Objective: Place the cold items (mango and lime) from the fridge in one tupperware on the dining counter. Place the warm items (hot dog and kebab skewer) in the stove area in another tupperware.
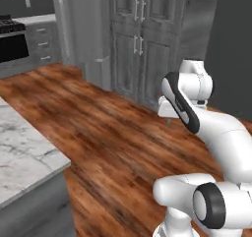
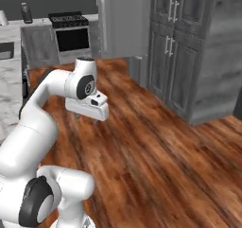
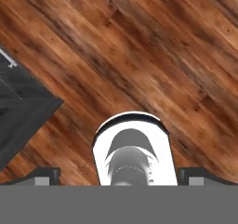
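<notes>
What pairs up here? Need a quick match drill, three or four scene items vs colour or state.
Things:
1. gripper
2. floor
3. dining counter
4. stove

Descriptions:
A. white marble top with grey veins
B. reddish-brown wood planks
C. open, holding nothing, above the floor
D. dark oven door, against the far wall

Pairs: 1-C, 2-B, 3-A, 4-D

Glossy white rounded arm segments joined by dark grey ringed joints.
</notes>
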Tool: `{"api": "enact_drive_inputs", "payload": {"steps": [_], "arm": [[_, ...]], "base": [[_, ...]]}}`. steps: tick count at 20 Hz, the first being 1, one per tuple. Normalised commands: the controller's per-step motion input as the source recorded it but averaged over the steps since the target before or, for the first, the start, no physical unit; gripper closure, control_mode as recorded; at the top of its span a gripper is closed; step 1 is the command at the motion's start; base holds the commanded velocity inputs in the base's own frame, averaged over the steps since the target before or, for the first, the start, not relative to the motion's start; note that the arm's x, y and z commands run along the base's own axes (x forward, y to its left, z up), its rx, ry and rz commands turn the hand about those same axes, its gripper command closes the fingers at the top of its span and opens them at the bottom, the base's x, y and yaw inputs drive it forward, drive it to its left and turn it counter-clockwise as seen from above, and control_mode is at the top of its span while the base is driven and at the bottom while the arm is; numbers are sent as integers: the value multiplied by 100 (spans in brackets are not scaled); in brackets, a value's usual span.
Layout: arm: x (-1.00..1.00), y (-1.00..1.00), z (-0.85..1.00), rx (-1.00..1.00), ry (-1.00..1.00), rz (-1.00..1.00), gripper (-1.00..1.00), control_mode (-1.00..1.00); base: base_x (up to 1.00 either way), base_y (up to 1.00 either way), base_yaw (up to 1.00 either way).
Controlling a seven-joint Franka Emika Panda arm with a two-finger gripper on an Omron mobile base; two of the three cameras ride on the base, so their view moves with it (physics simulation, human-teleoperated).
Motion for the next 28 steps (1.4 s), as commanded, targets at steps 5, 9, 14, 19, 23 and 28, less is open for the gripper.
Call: {"api": "enact_drive_inputs", "payload": {"steps": [5,9,14,19,23,28], "arm": [[0,0,0,0,0,0,-100,100],[0,0,0,0,0,0,-100,100],[0,0,0,0,0,0,-100,100],[0,0,0,0,0,0,-100,100],[0,0,0,0,0,0,-100,100],[0,0,0,0,0,0,-100,100]], "base": [[50,-49,76],[61,-62,65],[81,-84,45],[95,-82,6],[100,-18,0],[100,0,0]]}}
